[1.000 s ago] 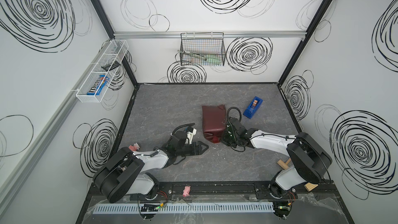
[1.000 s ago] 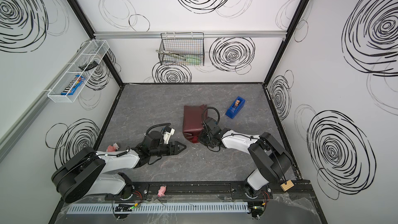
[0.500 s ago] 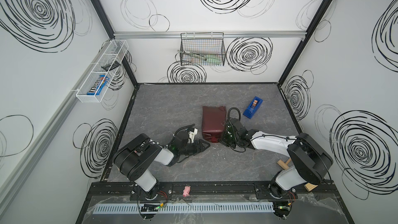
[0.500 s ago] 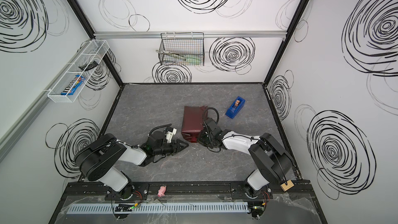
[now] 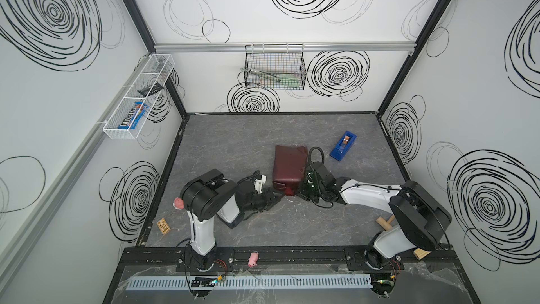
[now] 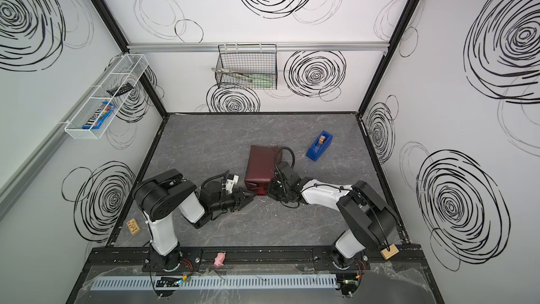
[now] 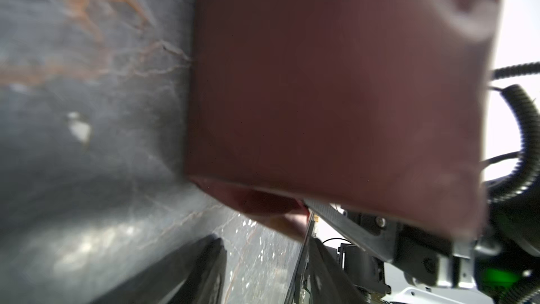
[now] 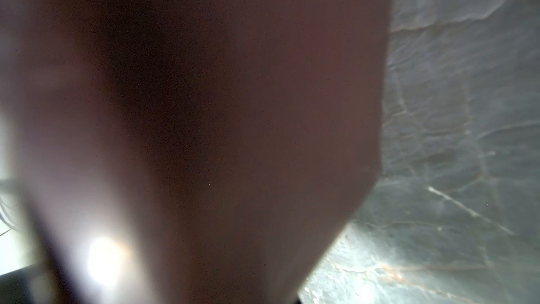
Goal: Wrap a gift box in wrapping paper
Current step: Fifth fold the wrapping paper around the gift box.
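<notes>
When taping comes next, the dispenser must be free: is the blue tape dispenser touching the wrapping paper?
Apart. Both top views show bare table between the tape dispenser and the wrapping paper.

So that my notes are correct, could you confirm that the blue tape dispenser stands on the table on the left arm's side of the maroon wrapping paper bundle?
Not quite. The blue tape dispenser does stand on the table, but on the side of the right arm, not the left, of the maroon wrapping paper bundle. Both top views show this.

The blue candy box [image 5: 133, 118] reads "m&m's".
</notes>
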